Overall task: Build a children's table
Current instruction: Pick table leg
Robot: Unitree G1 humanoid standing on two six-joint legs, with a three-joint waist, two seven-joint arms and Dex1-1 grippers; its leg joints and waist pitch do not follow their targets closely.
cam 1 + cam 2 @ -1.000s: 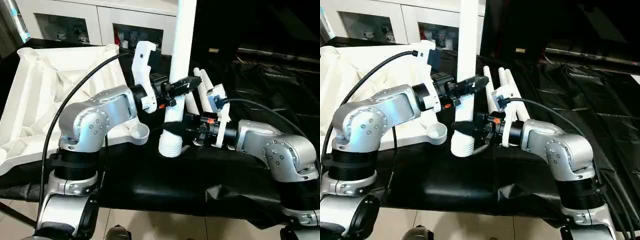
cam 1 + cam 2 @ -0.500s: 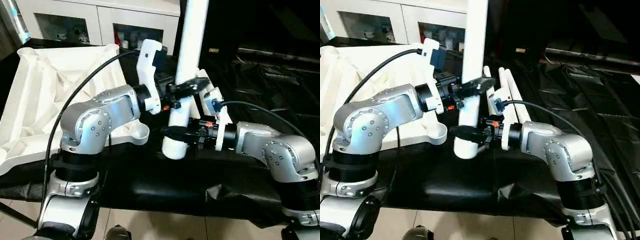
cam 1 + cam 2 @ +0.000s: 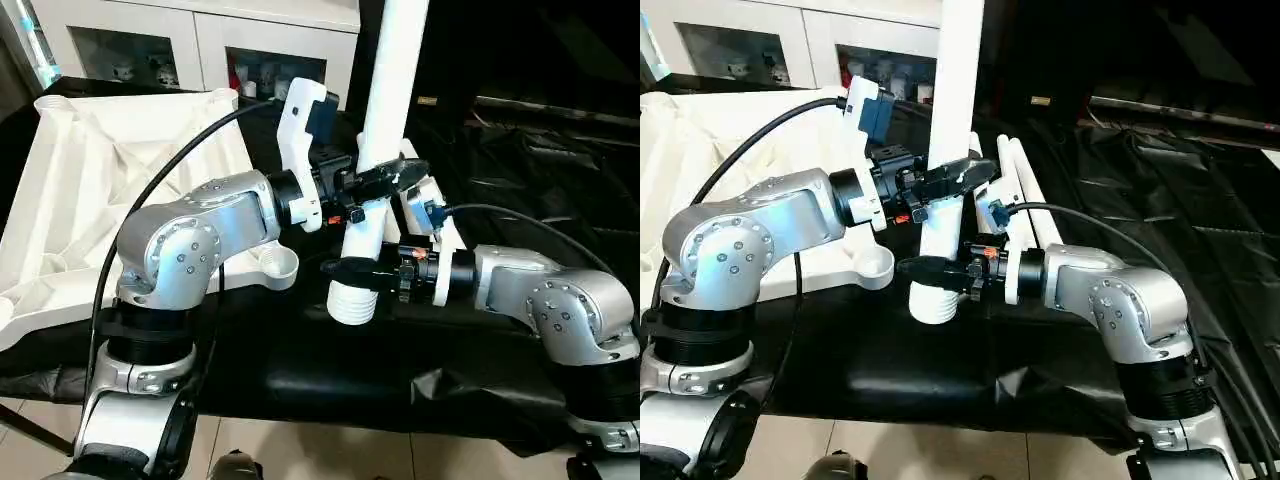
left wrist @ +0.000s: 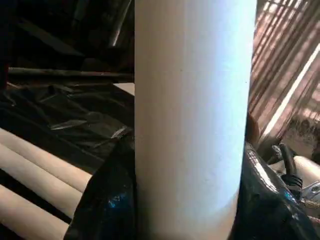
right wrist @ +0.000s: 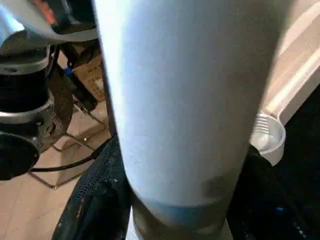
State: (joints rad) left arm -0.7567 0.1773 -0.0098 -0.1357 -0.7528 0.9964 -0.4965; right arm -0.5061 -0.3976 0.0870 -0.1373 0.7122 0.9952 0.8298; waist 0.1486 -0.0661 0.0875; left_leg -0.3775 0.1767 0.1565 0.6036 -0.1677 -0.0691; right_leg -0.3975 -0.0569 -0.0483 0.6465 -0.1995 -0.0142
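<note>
A: Where's the leg?

B: One white leg (image 3: pixel 385 120) stands nearly upright between the two arms, leaning a little toward the right arm at its top, which runs out of frame. Its threaded end (image 3: pixel 351 301) hangs just below the right pincer (image 3: pixel 348 269), above the black sheet (image 3: pixel 330 370) over the table.

A: Left pincer?

B: Left pincer (image 3: pixel 385 180) is clamped on the leg, above the right one, black fingers on both sides of the tube. In the left wrist view the tube (image 4: pixel 192 115) stands right between the fingers (image 4: pixel 107 200).

A: And the right?

B: Right pincer is wrapped around the same leg lower down, just above the threads. In the right wrist view the leg (image 5: pixel 185 100) sits between its fingers (image 5: pixel 95 205), dark on either side. It looks to be gripping, both fingers touching the tube.

A: Tabletop?

B: Tabletop (image 3: pixel 110 180) lies ribbed side up beyond the left forearm, on the far side of the left pincer from the right arm. One round corner socket (image 3: pixel 279 264) sits just beside the held leg's lower end, apart from it, on the left arm's side.

A: Other legs?

B: Spare legs (image 3: pixel 1018 175) lie flat on the sheet behind the right pincer, side by side, not all touching each other. I can't count them surely.

A: Background?

B: White cabinet (image 3: pixel 200 40) with glass doors, beyond the tabletop.
</note>
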